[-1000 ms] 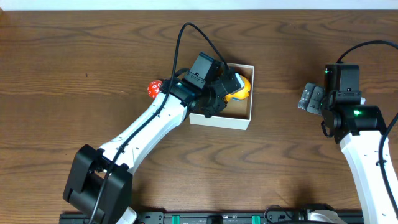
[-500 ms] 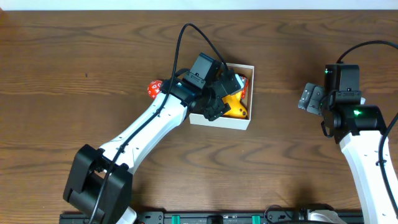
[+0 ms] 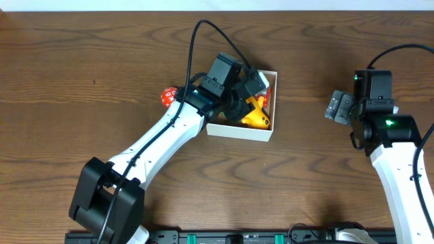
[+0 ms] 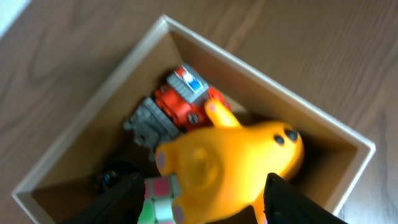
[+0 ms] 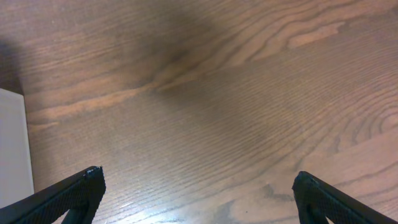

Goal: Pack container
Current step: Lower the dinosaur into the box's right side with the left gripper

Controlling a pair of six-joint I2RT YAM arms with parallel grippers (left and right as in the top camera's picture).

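Prob. container (image 3: 239, 131) just under L gripper (image 3: 243, 96)

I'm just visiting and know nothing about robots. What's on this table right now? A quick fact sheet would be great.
Box: white cardboard box on a wooden table
Inside the box: yellow toy, red toy vehicle
Outside the box: small red spotted thing, beside the left arm
Left hand: open, over the box
Right hand: open, over bare table, holding nothing
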